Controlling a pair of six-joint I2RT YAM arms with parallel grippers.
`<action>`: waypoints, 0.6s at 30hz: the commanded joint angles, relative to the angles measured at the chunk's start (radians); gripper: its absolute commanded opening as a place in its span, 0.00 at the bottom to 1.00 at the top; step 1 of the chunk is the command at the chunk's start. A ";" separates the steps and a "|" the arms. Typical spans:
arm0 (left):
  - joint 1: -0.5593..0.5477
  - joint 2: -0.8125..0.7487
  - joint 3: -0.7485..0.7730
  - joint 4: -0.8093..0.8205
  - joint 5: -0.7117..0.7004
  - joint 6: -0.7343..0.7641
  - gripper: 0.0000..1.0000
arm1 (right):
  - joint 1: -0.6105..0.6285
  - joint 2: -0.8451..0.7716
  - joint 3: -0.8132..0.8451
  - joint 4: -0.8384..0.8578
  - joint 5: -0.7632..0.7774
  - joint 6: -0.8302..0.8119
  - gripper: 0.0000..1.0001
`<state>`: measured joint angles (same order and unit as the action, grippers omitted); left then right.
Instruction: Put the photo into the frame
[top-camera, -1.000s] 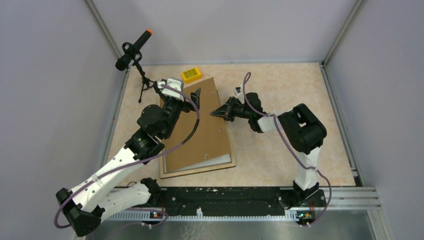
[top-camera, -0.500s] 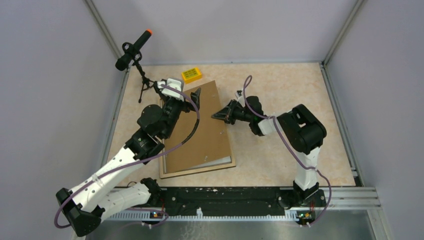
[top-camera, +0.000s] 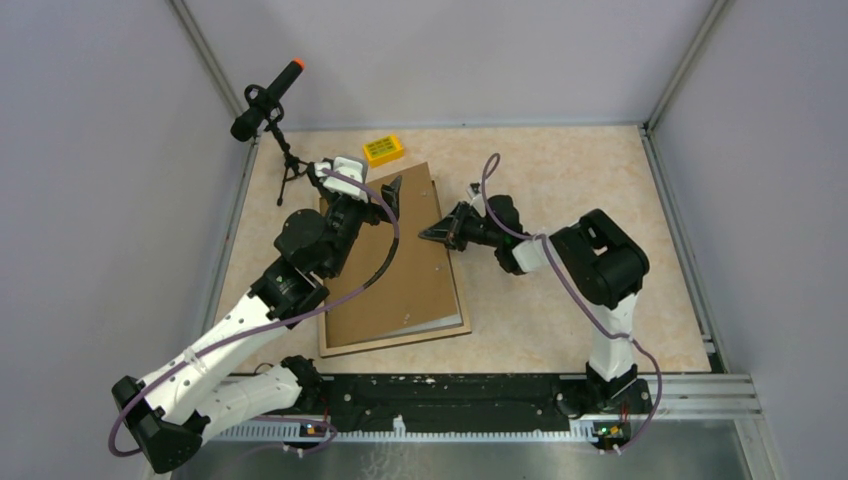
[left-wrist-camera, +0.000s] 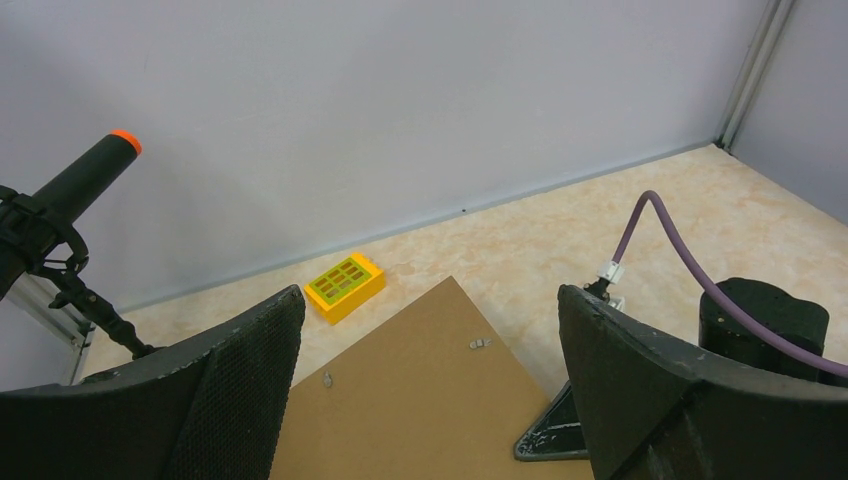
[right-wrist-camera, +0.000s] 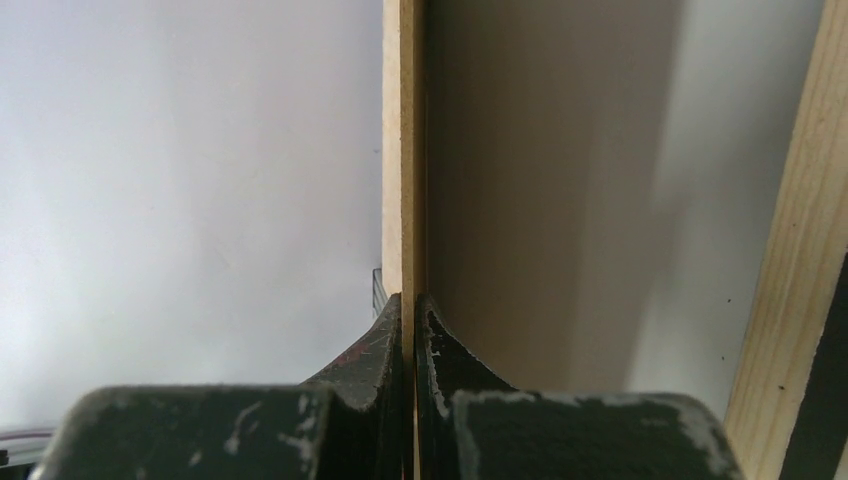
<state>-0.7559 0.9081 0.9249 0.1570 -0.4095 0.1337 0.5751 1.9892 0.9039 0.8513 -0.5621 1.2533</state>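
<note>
1. The photo (right-wrist-camera: 690, 200) looked to be lying white-back-up inside the frame (top-camera: 395, 343). A broad pale area showed under the raised board, but I couldn't tell if it was seated flat in the recess
2. The brown backing sheet (top-camera: 395, 270) lay over both, skewed against the frame. Its right edge was lifted, and its left edge seemed to be down
3. The right tool (top-camera: 425, 233) was pinched shut on that thin right edge, with just the tips on it. Biggest worry imo: such a shallow bite on a big stiff sheet could slip, and the sheet would slap down onto the print
4. If the sheet got swung or dragged while its low edge rested on the photo, it could scuff the print or shove it out of the recess
5. The left tool (left-wrist-camera: 430, 300) hung wide open above the far end of the sheet, holding nothing. So nothing pinned the frame, and a sideways pull could slide the whole thing across the worktop (top-camera: 560, 160)
6. The yellow block (top-camera: 383, 150) sat just past the sheet's far corner, and a sheet pushed that way could bump it
</note>
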 joint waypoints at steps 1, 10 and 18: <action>0.003 0.001 0.000 0.035 -0.003 0.000 0.99 | 0.023 0.013 0.028 0.094 0.003 0.005 0.00; 0.003 -0.003 0.000 0.034 -0.002 -0.005 0.99 | 0.025 -0.068 0.084 -0.217 0.073 -0.197 0.19; 0.003 -0.006 0.008 0.024 0.012 -0.020 0.99 | 0.040 -0.114 0.157 -0.474 0.150 -0.368 0.49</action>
<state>-0.7559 0.9081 0.9249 0.1562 -0.4084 0.1307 0.5938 1.9514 0.9871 0.4801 -0.4614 1.0027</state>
